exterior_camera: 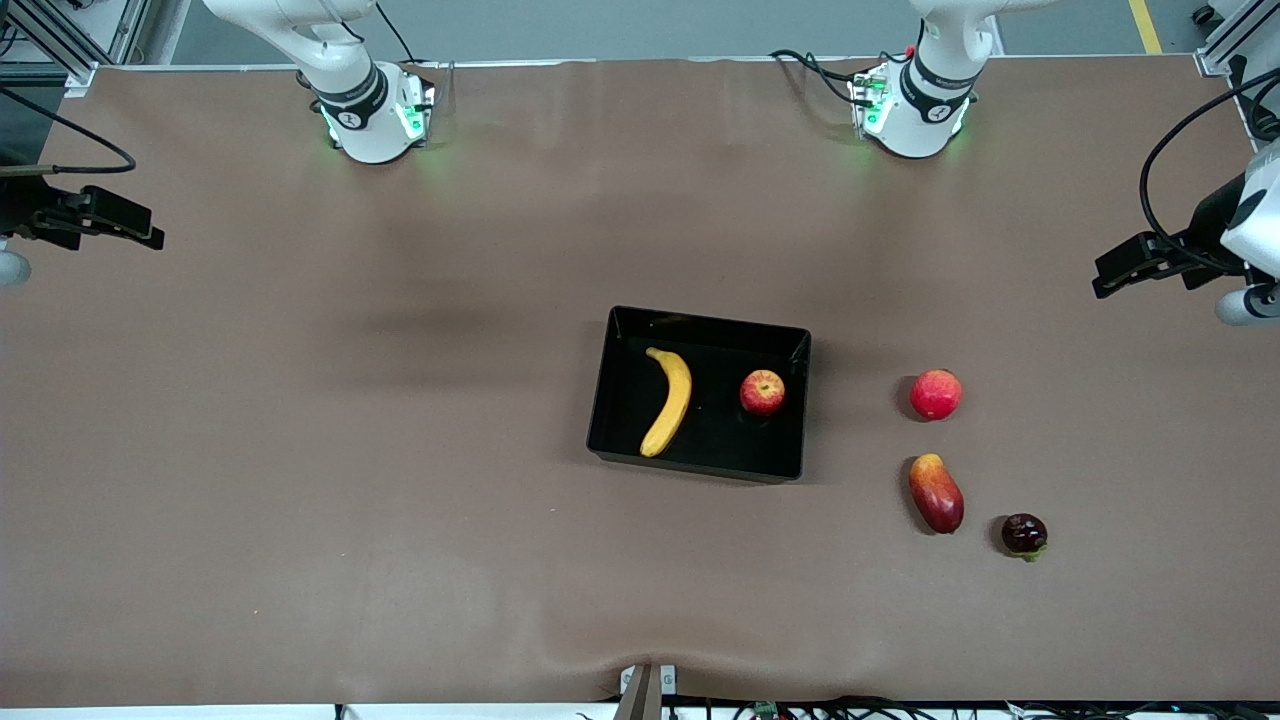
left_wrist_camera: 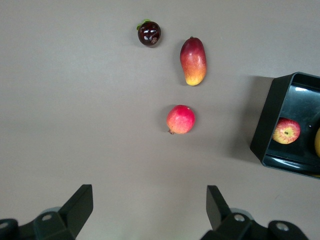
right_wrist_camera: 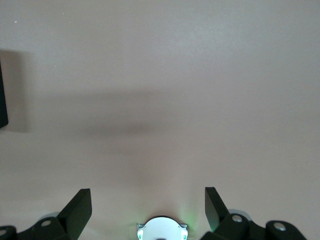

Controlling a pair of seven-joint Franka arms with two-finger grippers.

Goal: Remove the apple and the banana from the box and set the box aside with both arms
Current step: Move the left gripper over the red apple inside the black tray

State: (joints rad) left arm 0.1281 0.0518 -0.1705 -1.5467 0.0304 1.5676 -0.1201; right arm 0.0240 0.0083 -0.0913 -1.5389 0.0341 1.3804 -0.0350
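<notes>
The black tray (exterior_camera: 700,325) lies mid-table. The yellow banana (exterior_camera: 670,400) and the small red apple (exterior_camera: 762,392) lie in it, apart from each other. The left wrist view shows the tray's end (left_wrist_camera: 265,125), the apple (left_wrist_camera: 286,131) and a sliver of the banana (left_wrist_camera: 317,142). My left gripper (left_wrist_camera: 150,200) is open and empty, high over bare table at the left arm's end (exterior_camera: 1140,262). My right gripper (right_wrist_camera: 148,200) is open and empty, high over bare table at the right arm's end (exterior_camera: 100,215).
A pinkish-red round fruit (exterior_camera: 936,394), a red-orange mango (exterior_camera: 936,493) and a small dark fruit (exterior_camera: 1024,534) lie on the table beside the tray, toward the left arm's end. They also show in the left wrist view: round fruit (left_wrist_camera: 180,119), mango (left_wrist_camera: 193,61), dark fruit (left_wrist_camera: 149,33).
</notes>
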